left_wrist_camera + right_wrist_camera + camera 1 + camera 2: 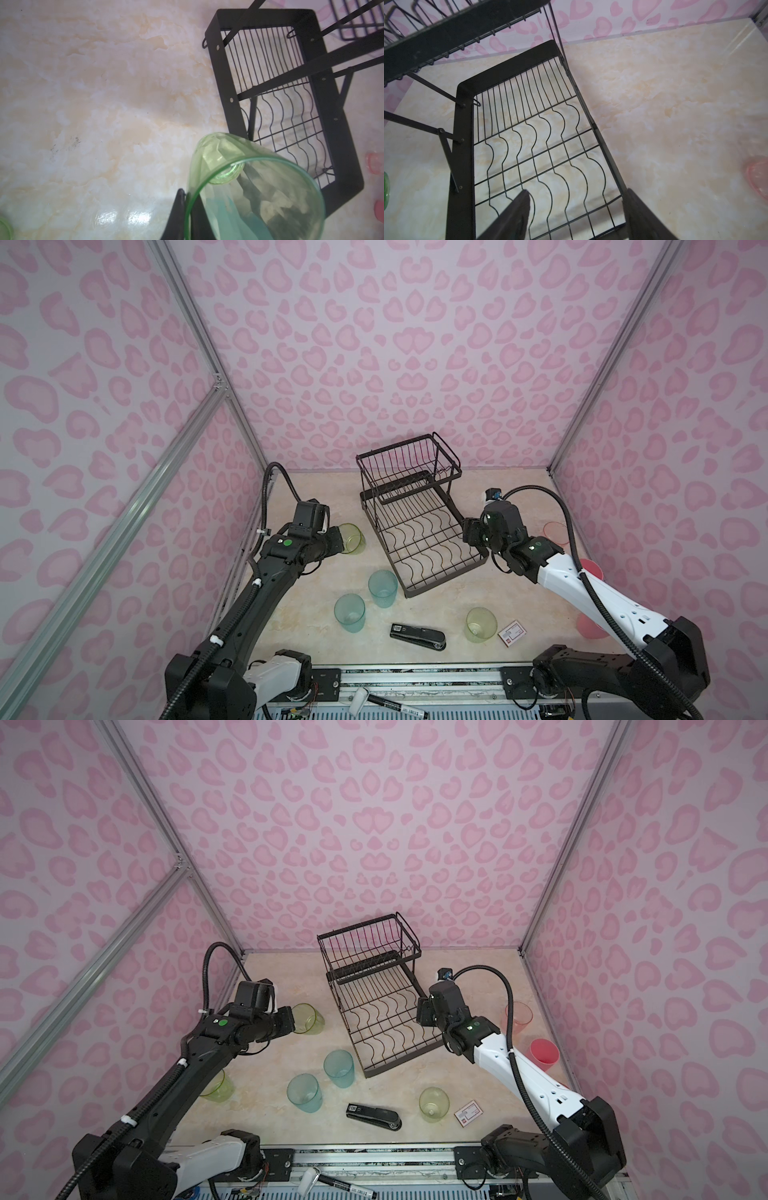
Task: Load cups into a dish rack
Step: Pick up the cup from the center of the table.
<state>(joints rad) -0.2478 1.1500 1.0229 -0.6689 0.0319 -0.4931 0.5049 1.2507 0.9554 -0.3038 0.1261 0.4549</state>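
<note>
Left arm (249, 605): stretched forward and inward, wrist rolled sideways.
Left gripper (338, 541): fingers (180, 207) pinched tight on the rim of a yellow-green cup (352, 538).
Right arm (557, 570): reaching forward and inward, wrist angled down.
Right gripper (577, 209): jaws spread wide apart.
</note>
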